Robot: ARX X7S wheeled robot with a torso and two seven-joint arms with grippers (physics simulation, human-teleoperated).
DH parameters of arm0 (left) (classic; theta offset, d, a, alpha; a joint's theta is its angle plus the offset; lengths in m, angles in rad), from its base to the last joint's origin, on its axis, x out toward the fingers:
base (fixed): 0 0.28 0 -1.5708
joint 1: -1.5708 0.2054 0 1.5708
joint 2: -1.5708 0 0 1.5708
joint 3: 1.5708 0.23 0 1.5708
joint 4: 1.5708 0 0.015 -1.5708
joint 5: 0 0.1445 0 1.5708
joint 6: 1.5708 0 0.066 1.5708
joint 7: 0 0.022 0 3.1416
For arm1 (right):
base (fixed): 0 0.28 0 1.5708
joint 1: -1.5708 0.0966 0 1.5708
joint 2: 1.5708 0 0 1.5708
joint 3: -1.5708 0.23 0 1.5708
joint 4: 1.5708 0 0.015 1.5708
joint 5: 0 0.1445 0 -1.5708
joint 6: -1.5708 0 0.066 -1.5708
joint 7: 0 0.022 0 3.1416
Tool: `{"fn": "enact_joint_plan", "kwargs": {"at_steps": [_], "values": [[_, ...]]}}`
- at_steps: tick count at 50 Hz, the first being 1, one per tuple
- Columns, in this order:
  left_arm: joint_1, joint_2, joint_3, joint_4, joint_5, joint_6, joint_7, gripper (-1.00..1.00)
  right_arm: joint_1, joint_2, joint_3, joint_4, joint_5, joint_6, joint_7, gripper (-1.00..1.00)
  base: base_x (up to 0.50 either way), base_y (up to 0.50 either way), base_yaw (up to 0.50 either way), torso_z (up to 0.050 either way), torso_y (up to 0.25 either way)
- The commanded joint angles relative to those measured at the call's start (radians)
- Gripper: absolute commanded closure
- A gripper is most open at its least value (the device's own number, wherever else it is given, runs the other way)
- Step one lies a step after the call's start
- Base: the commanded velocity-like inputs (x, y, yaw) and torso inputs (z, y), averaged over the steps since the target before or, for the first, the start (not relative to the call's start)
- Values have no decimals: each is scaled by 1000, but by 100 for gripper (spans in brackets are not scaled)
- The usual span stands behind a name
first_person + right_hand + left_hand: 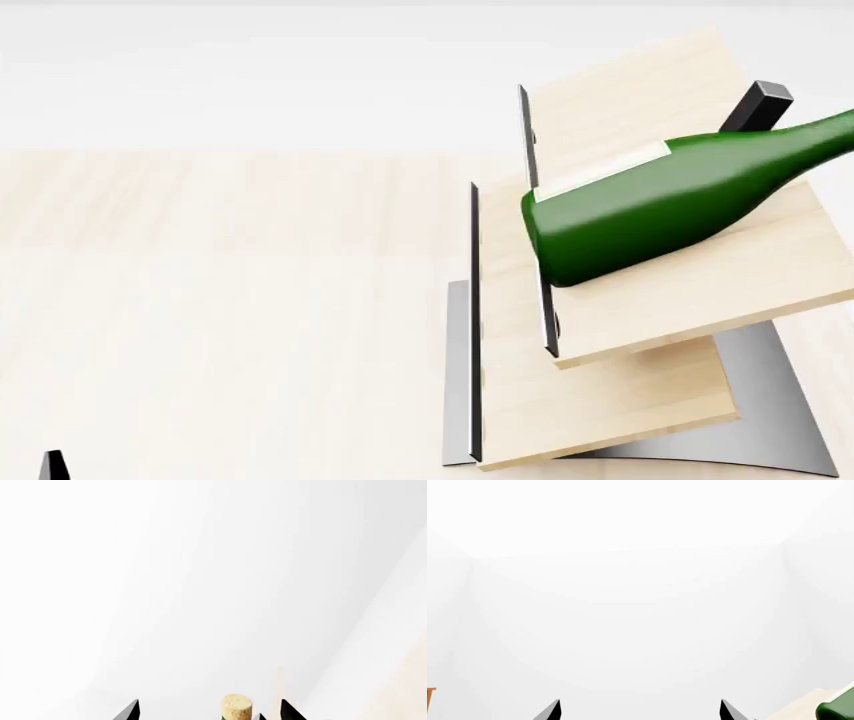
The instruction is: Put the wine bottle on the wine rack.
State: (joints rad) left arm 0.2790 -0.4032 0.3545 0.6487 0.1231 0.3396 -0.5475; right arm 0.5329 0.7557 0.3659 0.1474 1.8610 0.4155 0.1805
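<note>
Lying on the wine rack (641,330), wine bottle (667,205); both hands' fingers spread, gripping nothing

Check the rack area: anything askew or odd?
Nothing damaged or spilled. The wine bottle lies across the upper board of the wine rack, base by the metal lip, neck running out of the head view. It rests there.

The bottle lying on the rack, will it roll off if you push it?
The bottle is round and glossy, so it would probably roll or slip easily. The rack's dark lip at its base likely stops it. It looks like glass, so perhaps breakable.
</note>
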Motion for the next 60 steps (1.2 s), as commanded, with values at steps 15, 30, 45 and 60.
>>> {"fn": "enact_joint_plan", "kwargs": {"at_steps": [15,30,45,60], "values": [[-5,-4,8,1,3,-4,-5,-100,-216,3,137,-323,-438,-271,55,-100,0,0,0,0,0],[-1,-7,13,1,8,0,-9,-100,-301,65,157,-661,-739,-318,169,-100,0,0,0,0,0],[0,-10,18,0,8,3,-13,-100,-329,109,185,-829,-798,-318,171,-100,0,0,0,0,0],[-2,-13,22,5,9,-3,-15,-100,-421,145,410,-1031,-724,-312,206,-100,0,0,0,0,0]]}}
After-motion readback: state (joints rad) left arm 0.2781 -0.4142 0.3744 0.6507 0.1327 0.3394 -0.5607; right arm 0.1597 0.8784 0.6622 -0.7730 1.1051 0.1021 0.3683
